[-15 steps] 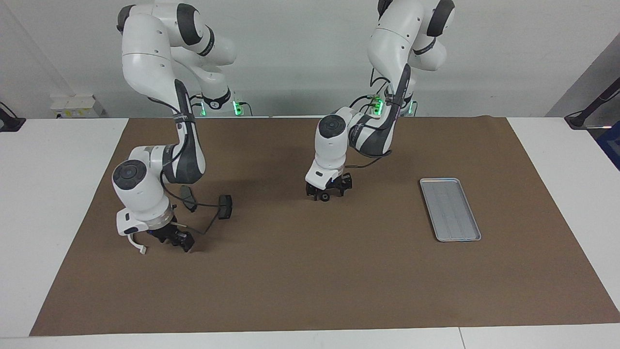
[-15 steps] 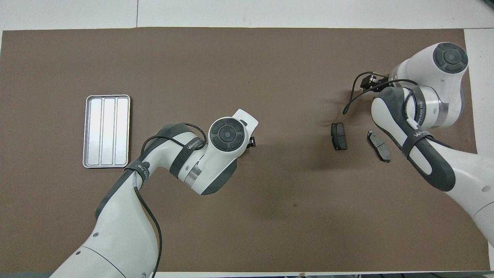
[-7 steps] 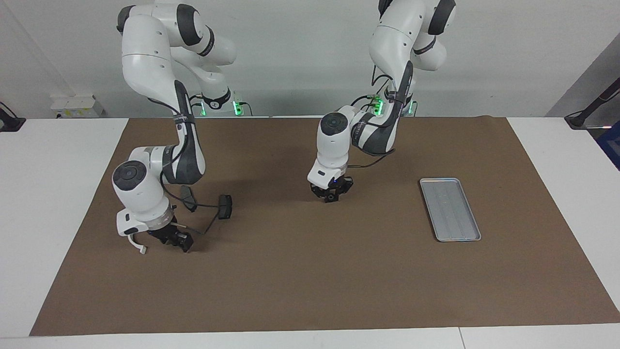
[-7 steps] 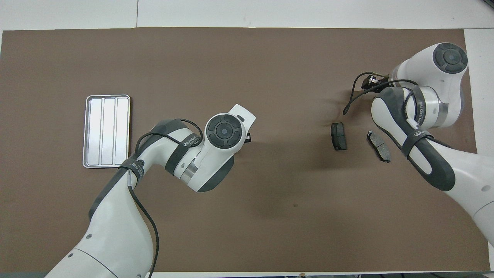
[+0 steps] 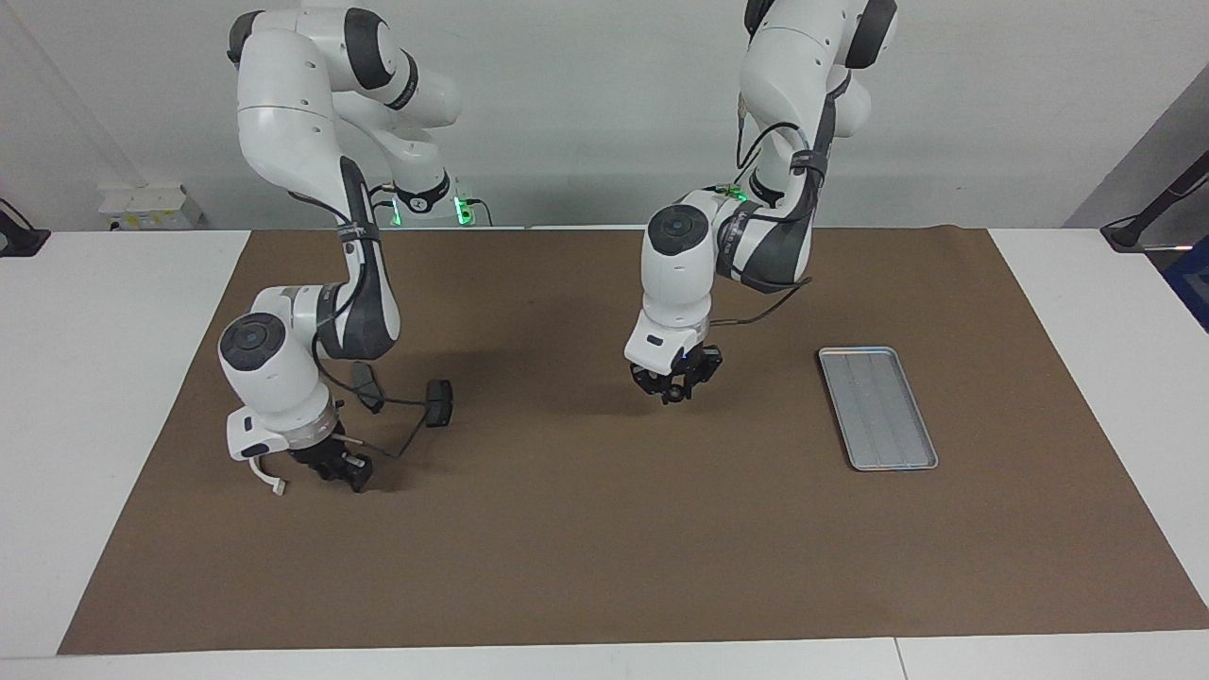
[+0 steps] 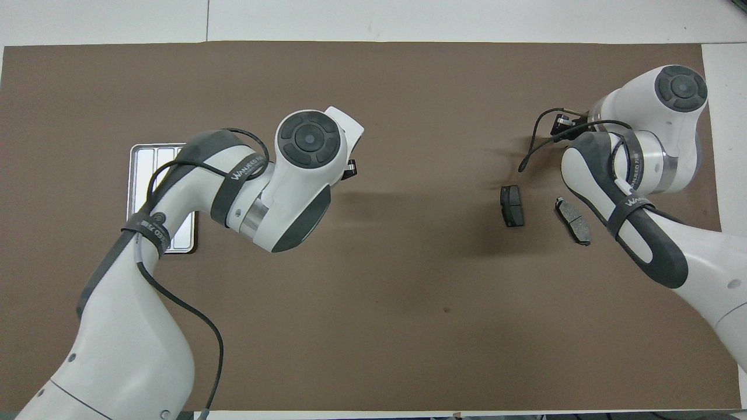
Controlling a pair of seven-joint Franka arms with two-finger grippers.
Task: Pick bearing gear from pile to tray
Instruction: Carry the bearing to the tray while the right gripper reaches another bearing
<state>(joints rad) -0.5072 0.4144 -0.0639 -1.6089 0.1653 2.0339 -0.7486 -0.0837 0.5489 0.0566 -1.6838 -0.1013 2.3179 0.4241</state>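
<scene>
Metal tray (nothing visible inside)

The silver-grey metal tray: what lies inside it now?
In the facing view, the shallow silver-grey metal tray shows only its lengthwise ridges, no part. From overhead, the white left arm covers some of it.

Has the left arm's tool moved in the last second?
Yes. The left tool has risen off the brown mat and shifted toward the silver-grey metal tray.

The left gripper has risen off the mat and moved toward the tray, its fingers now closed on a small black gear.
</scene>
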